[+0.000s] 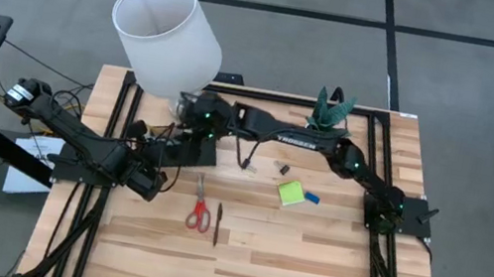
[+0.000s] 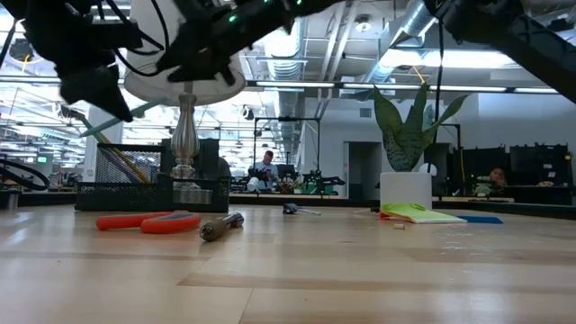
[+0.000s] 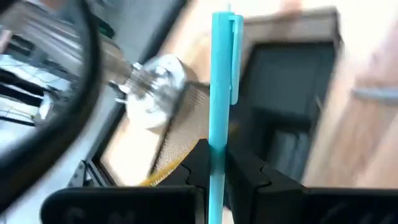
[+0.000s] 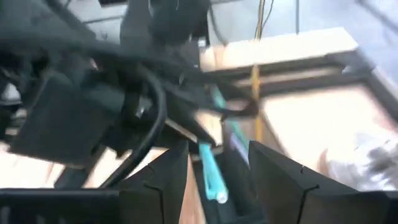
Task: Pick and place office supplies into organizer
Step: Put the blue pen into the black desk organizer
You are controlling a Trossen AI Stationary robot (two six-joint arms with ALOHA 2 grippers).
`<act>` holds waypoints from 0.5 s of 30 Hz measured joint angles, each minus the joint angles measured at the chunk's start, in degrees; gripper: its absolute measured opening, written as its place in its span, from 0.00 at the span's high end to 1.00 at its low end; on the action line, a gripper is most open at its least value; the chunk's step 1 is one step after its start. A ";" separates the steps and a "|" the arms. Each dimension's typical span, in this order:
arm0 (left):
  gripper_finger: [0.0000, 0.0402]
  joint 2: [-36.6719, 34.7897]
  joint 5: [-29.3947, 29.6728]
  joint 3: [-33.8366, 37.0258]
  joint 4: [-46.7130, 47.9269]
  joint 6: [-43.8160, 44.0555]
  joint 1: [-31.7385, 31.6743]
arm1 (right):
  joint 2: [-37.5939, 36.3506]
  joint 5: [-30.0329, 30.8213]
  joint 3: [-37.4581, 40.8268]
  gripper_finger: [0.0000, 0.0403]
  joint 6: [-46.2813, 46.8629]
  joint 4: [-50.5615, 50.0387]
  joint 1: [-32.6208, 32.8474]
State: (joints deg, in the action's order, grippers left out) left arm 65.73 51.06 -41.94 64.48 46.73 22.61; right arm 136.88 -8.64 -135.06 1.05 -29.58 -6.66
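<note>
Left gripper clamped on a light blue pen, pen sticking out past the fingertips; the gripper sits at about 9 o'clock of table centre, just left of the black organizer. Organizer lies at 10 o'clock beside the lamp base. Right gripper, fingers apart around the free end of the same pen, not touching it, hovers over the organizer. Red-handled scissors and a dark pen at 6 o'clock of the organizer. Lime-green sticky-note pad and blue eraser touching, at 3 o'clock of the scissors, binder clip near them. Potted plant at 1 o'clock.
</note>
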 joint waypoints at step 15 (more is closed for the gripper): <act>0.97 -1.26 33.80 7.52 3.37 41.76 3.74 | -20.22 10.03 0.13 0.60 -1.42 -27.14 2.11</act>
State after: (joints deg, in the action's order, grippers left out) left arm 64.48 84.86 -34.42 67.85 88.49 26.35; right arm 116.67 1.39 -134.93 -0.37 -56.72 -4.55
